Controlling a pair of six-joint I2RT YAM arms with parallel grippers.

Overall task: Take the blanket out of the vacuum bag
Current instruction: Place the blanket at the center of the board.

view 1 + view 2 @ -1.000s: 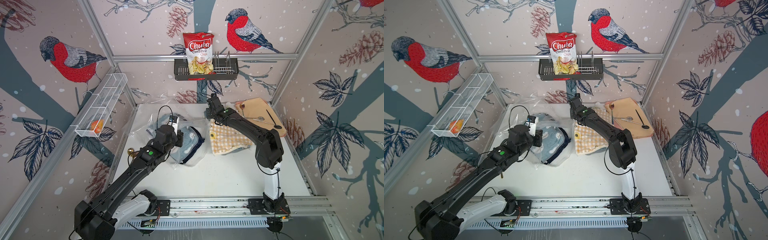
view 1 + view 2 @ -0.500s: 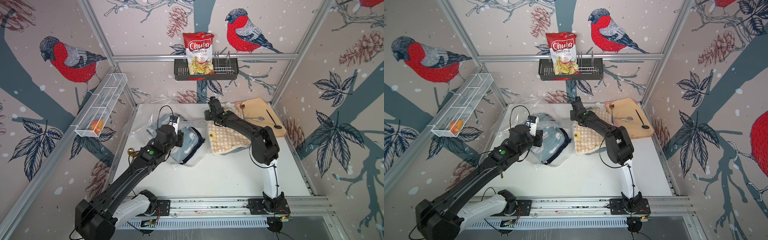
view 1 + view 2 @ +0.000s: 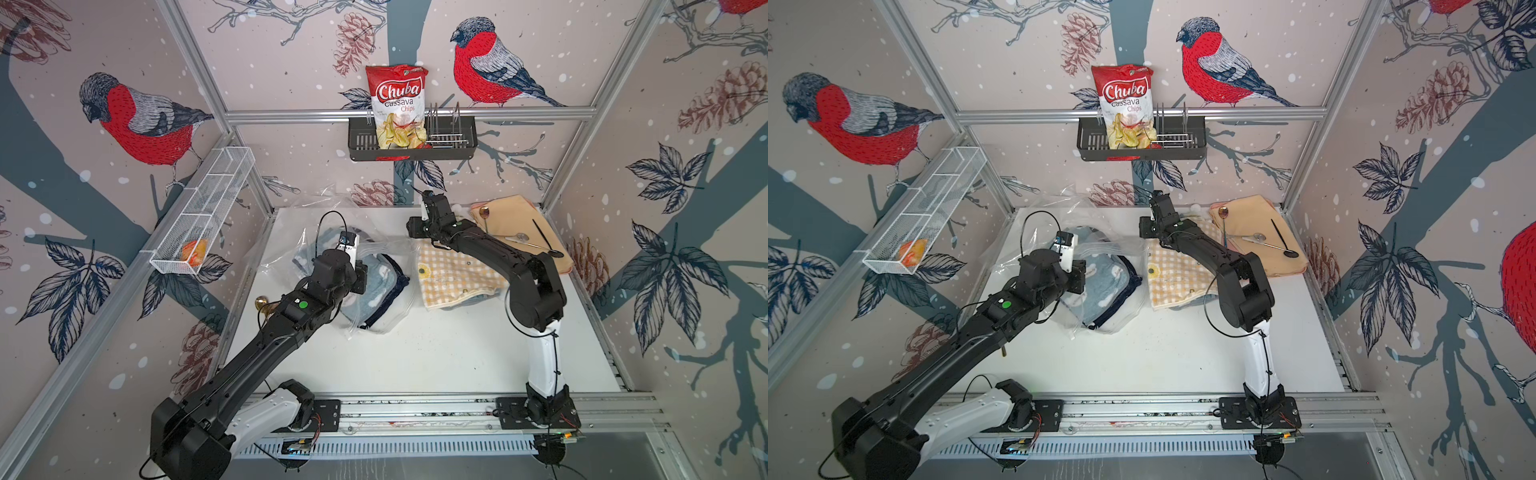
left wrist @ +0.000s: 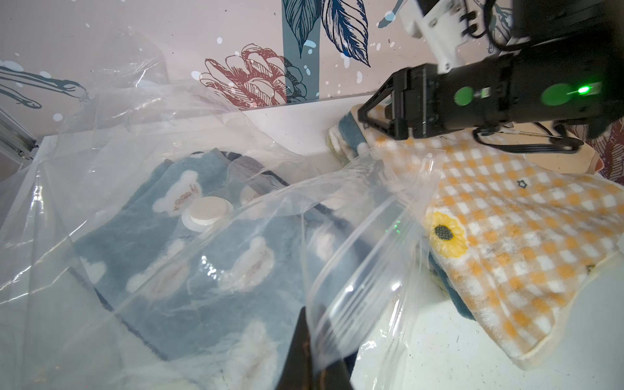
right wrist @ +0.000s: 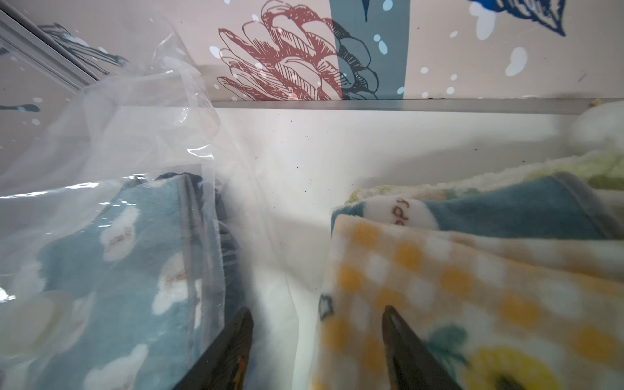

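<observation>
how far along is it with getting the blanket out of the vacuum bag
Done: a yellow checked blanket lies outside the vacuum bag, on the table. In hand: the left gripper is shut on the bag's zip edge, while the right gripper is open and empty between the bag and that blanket. Left: a blue blanket sits inside the bag and has to come out.

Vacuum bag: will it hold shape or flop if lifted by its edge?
Probably floppy: the vacuum bag is thin, crinkled film sagging in folds. Likely slippery, given its glossy glare. The blue blanket inside would probably weigh it down.
</observation>
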